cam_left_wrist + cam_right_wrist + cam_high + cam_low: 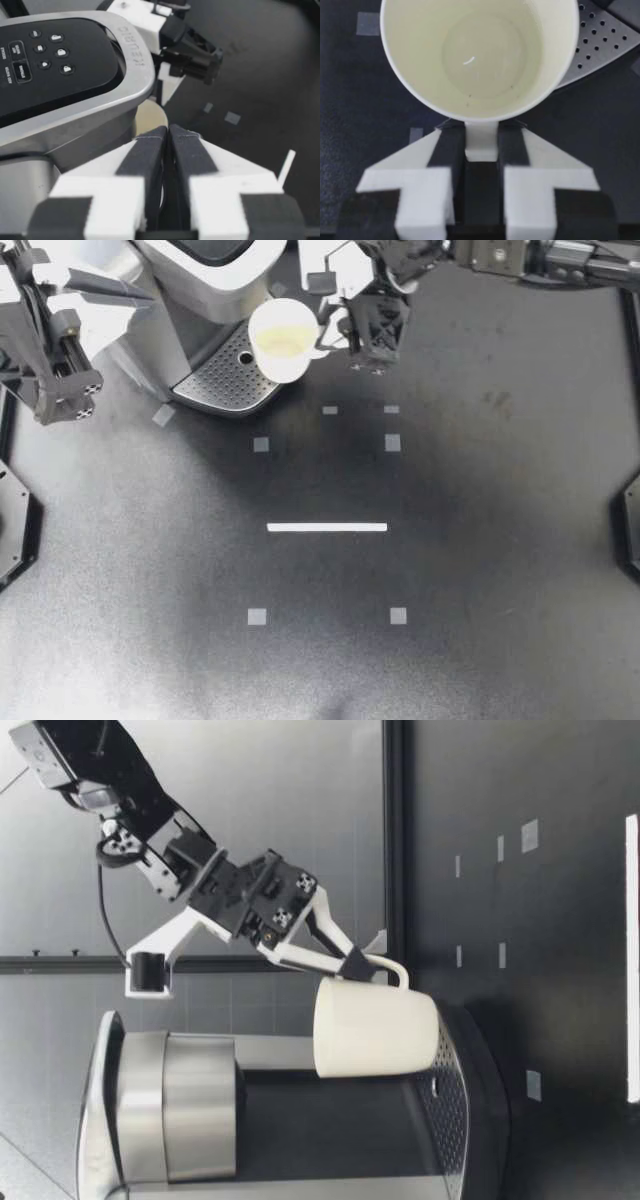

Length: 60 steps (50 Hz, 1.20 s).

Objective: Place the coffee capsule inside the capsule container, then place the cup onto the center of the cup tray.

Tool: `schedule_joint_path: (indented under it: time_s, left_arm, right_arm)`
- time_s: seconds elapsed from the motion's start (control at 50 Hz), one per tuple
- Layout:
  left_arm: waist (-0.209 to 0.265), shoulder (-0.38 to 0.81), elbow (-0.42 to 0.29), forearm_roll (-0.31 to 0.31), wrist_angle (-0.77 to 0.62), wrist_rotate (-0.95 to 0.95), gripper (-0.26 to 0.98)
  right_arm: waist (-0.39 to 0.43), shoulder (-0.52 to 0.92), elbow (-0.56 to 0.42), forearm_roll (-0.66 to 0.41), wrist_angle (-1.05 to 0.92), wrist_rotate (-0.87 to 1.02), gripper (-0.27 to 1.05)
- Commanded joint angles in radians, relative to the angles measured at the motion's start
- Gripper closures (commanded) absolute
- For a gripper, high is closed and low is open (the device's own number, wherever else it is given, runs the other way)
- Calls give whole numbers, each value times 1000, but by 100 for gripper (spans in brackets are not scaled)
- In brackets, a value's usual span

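Over the cup tray's edge: cup, handle clamped between right gripper's fingers. Beside coffee machine: left gripper, fingers pressed together, empty.

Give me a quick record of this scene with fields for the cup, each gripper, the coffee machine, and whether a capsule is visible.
cup: white, empty, upright, over the front edge of the drip tray; contact with the tray unclear
right gripper: jaws shut on the cup's handle
left gripper: jaws shut, holding nothing, beside the top of the coffee machine
coffee machine: on the black table, on my left arm's side
capsule: none in view
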Motion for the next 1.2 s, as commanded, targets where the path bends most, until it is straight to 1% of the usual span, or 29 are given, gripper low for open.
schedule_joint_path:
  time_s: [0.0,0.46,0.72,0.96,1.1,1.18]
  left_arm:
    - [0,-9,-14,5,-8,-2,56]
    - [-2,-14,-5,6,-8,2,56]
    - [-2,-17,-2,5,-8,2,56]
    - [0,-18,-2,5,-8,2,56]
    - [0,-20,-2,5,-6,2,56]
    - [-2,-20,-2,5,-6,2,56]
  right_arm:
    - [3,-12,-41,5,5,0,61]
    - [5,32,-110,5,14,2,61]
    - [20,64,-155,6,31,2,61]
    - [21,74,-167,5,38,3,61]
    - [21,72,-167,6,46,3,59]
    - [21,72,-167,6,48,6,53]
